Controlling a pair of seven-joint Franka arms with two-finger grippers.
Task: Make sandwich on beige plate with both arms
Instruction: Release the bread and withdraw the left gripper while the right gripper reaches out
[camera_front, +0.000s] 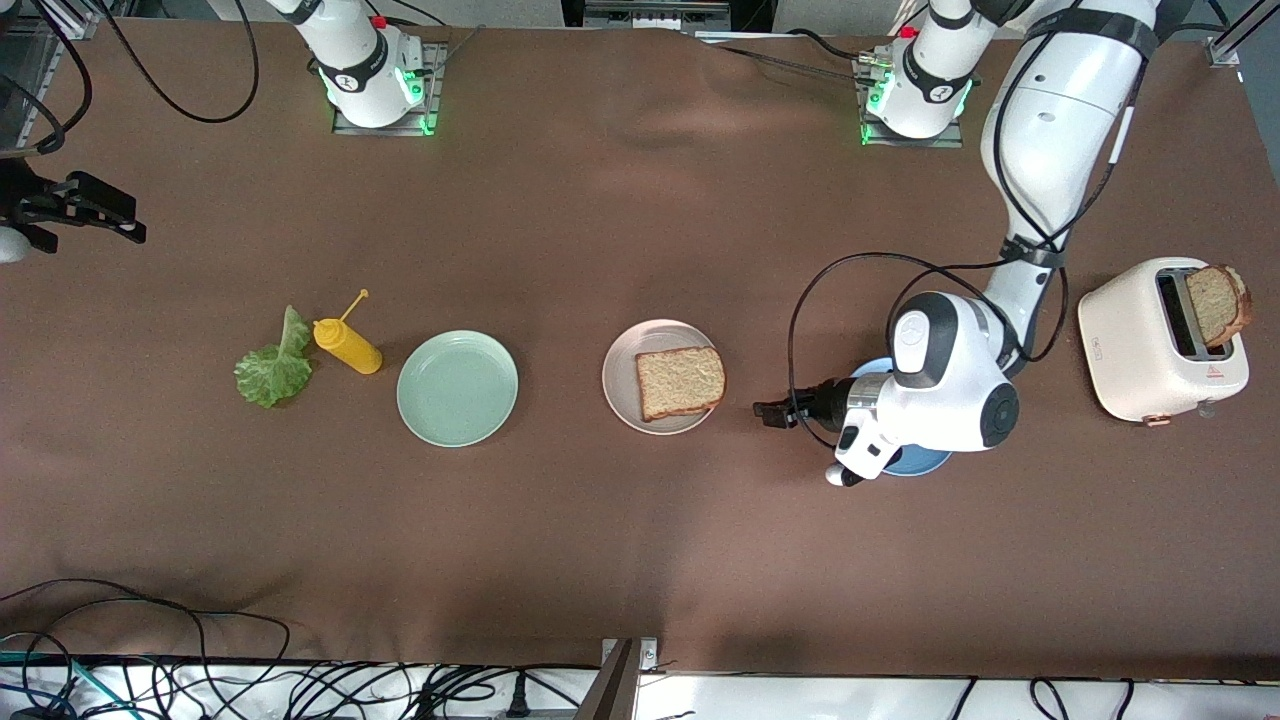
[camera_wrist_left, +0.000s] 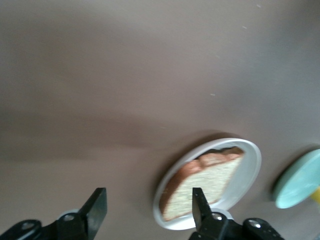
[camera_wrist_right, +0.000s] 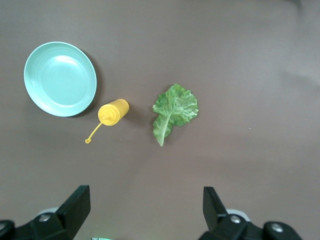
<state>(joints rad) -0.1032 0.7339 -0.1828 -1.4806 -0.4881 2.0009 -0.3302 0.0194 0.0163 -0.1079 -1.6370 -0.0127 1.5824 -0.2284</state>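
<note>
The beige plate (camera_front: 620, 375) lies mid-table with one slice of brown toast (camera_front: 680, 381) on it. They also show in the left wrist view, the plate (camera_wrist_left: 248, 170) and the toast (camera_wrist_left: 206, 184). My left gripper (camera_front: 770, 412) (camera_wrist_left: 148, 207) is open and empty, just beside the plate toward the left arm's end. A second toast slice (camera_front: 1220, 303) stands in the toaster (camera_front: 1135, 350). The lettuce leaf (camera_front: 274, 366) (camera_wrist_right: 174, 111) lies on the table toward the right arm's end. My right gripper (camera_front: 90, 205) (camera_wrist_right: 145, 202) is open and empty, high over that end of the table.
A mint green plate (camera_front: 457, 388) (camera_wrist_right: 60, 78) lies between the lettuce and the beige plate. A yellow squeeze bottle (camera_front: 347, 345) (camera_wrist_right: 114, 112) lies beside the lettuce. A blue plate (camera_front: 915, 461) is mostly hidden under the left arm's wrist.
</note>
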